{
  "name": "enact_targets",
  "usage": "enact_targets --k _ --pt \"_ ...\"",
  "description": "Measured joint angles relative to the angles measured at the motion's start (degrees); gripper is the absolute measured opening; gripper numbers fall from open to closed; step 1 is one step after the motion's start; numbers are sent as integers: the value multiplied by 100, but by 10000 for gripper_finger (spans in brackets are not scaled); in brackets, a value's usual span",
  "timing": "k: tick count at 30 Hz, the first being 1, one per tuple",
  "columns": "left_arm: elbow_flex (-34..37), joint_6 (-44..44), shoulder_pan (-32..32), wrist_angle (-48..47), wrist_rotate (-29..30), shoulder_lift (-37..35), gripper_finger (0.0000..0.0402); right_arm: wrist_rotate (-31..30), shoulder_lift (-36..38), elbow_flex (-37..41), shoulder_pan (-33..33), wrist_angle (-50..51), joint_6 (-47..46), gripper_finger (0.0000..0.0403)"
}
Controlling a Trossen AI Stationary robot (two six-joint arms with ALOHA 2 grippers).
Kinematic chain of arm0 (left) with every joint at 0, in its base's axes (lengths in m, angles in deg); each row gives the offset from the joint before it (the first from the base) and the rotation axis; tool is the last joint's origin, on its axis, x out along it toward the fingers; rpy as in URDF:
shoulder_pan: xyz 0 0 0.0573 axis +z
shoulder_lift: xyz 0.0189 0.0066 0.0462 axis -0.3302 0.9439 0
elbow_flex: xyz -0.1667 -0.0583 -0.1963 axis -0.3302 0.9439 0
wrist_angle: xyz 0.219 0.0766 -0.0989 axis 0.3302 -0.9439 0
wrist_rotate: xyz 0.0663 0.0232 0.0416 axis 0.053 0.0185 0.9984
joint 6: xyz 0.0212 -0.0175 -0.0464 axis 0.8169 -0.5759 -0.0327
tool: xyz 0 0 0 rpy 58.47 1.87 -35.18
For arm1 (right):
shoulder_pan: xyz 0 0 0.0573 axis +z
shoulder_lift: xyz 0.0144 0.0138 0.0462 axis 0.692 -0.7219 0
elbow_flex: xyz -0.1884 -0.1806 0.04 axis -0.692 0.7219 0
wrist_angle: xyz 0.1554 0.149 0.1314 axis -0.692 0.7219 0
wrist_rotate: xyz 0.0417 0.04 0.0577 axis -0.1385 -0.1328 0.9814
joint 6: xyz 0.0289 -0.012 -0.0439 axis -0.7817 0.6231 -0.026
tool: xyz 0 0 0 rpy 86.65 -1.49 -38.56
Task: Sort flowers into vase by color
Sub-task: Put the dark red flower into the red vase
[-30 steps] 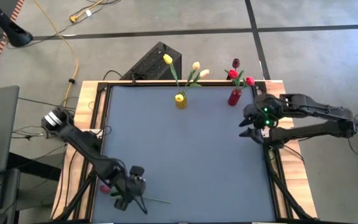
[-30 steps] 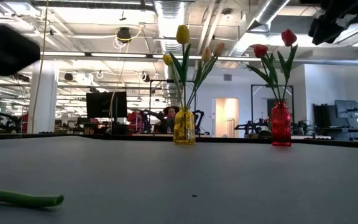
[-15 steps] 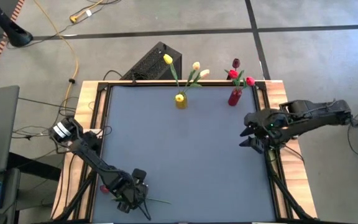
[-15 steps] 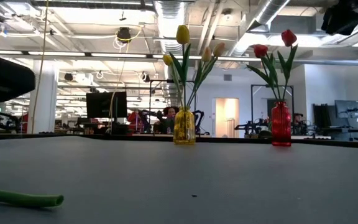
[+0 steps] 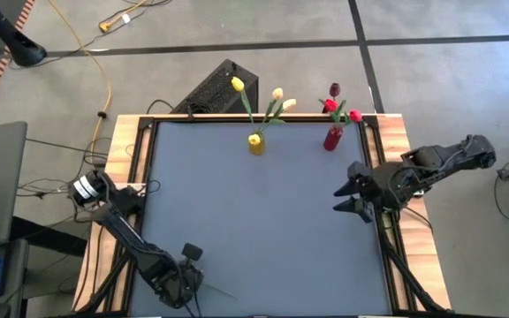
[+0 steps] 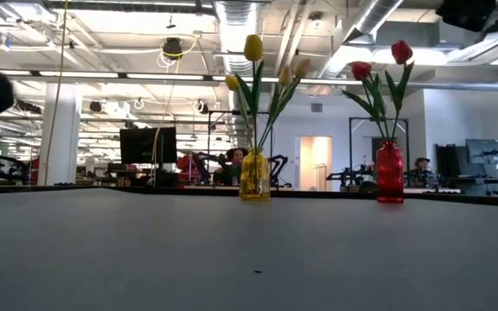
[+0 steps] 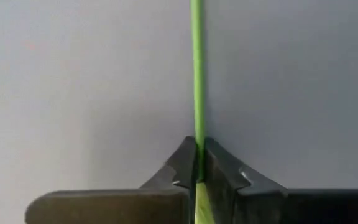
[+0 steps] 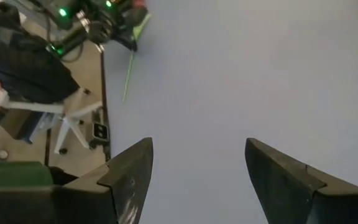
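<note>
Step in hand: the pick-up of the last loose tulip. The left gripper [image 5: 184, 281] sits at the near-left corner of the table [image 5: 263, 221], and its wrist view shows both fingers pinched tight on a thin green stem [image 7: 196, 74] that runs straight out ahead over the grey top. From the right wrist view the same stem [image 8: 129, 71] runs out from that gripper, still lying on the table.

Two vases stand at the far edge: a yellow vase [image 6: 254, 176] with yellow and cream tulips [image 6: 254, 47], and just to its right a red vase [image 6: 389, 173] with red tulips [image 6: 402, 52].

The right gripper [image 5: 350, 196] waits near the table's right edge w/ its fingers spread wide, holding nothing.

Next move, as I judge it: carry the stem across to the far edge and drop it, stem end first, into the matching vase; that needs the stem upright over a narrow neck.

The held flower's head showed red a moment ago, so the target vase is the red one. The low view doesn't show the stem at all.
</note>
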Motion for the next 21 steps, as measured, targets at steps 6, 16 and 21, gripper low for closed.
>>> enact_targets --k 6,16,21 --pt "-521 305 812 -577 738 -484 2 -5 0 0 -1 -137 108 282" --pt "-1164 -407 2894 163 402 -1378 0 134 -79 2 52 -692 1440 282" --pt "-1317 -2142 3771 988 -797 -1408 0 126 -413 2 144 -1089 3709 282"
